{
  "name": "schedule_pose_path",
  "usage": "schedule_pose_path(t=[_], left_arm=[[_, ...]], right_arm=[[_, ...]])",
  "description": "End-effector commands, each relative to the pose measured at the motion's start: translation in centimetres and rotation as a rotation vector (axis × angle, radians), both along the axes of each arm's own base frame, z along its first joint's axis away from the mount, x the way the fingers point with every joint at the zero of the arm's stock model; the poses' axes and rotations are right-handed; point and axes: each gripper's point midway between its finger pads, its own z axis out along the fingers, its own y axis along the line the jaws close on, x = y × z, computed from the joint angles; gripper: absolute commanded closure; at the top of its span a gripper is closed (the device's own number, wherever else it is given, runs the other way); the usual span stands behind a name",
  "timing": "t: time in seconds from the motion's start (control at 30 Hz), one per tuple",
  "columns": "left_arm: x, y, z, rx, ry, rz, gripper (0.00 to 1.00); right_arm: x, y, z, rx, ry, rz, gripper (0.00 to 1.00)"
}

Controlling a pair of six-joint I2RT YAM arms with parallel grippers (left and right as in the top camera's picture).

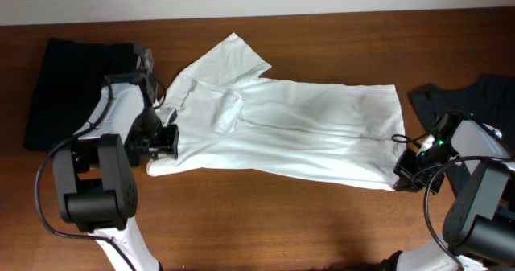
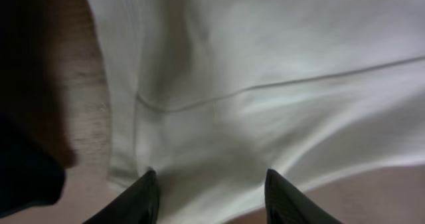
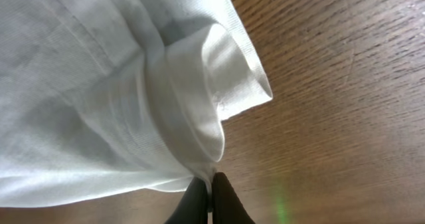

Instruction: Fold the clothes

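While flat on table [image 1: 265, 223], white T-shirt [image 1: 306, 134]: hem in tight right jaws, left jaws apart.

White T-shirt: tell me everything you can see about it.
The white T-shirt is soft, wrinkled, plain cloth, spread mostly flat across the wooden table, one short sleeve sticking out toward the far edge. The right hand is shut on a rolled hem corner; the left hand stands open over the opposite edge.

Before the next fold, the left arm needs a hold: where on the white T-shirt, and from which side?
Probably the near-left corner of the white T-shirt, from the left: that edge lies flat between the open fingers of the left gripper.
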Motion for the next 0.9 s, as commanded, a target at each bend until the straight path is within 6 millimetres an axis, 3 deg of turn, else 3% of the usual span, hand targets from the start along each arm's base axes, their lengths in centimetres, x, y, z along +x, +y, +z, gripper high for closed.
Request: schedule_pose_path(t=[0.0, 0.03, 0.17, 0.3, 0.37, 0.43, 0.57, 0.67, 0.7, 0.8, 0.87], left_arm=[[-0.1, 1.4, -1.3, 0.051, -0.039, 0.023, 0.90], [0.4, 1.7, -1.5, 0.063, -0.059, 0.045, 1.00], [2.4, 3.2, -1.4, 0.080, -0.138, 0.106, 0.99], [3.5, 4.2, -1.2, 0.083, -0.183, 0.133, 0.99], [3.5, 4.0, -1.0, 0.068, -0.181, 0.136, 0.70], [3.1, 3.5, -0.2, 0.042, -0.152, 0.139, 0.61], [3.0, 2.9, 3.1, 0.009, -0.154, 0.144, 0.60], [3.9, 1.0, 6.3, -0.094, -0.236, 0.144, 0.59], [4.6, 0.2, 7.1, -0.129, -0.276, 0.135, 0.53], [8.9, -4.1, 9.5, -0.283, -0.474, 0.020, 0.48], [11.4, -5.8, 10.5, -0.301, -0.590, -0.037, 0.46]], right_arm=[[-0.1, -1.1, 0.1, -0.064, 0.017, 0.006, 0.96], [-0.3, -1.4, 0.1, -0.077, 0.027, 0.008, 0.96], [-2.3, -2.4, 0.4, -0.159, 0.135, -0.014, 0.96], [-2.2, -2.7, 0.5, -0.170, 0.136, -0.020, 0.96], [-2.1, -2.6, 0.5, -0.168, 0.134, -0.021, 0.93], [-1.9, -1.9, 0.8, -0.119, 0.119, -0.004, 0.78], [-0.7, -1.6, 2.3, -0.079, 0.081, 0.007, 0.76], [2.1, -1.7, 4.9, -0.053, -0.036, 0.026, 0.76], [3.9, -1.0, 6.2, 0.001, -0.130, 0.058, 0.76], [8.7, -0.7, 10.2, 0.058, -0.357, 0.106, 0.67], [10.5, -0.8, 12.2, 0.058, -0.436, 0.110, 0.64]])
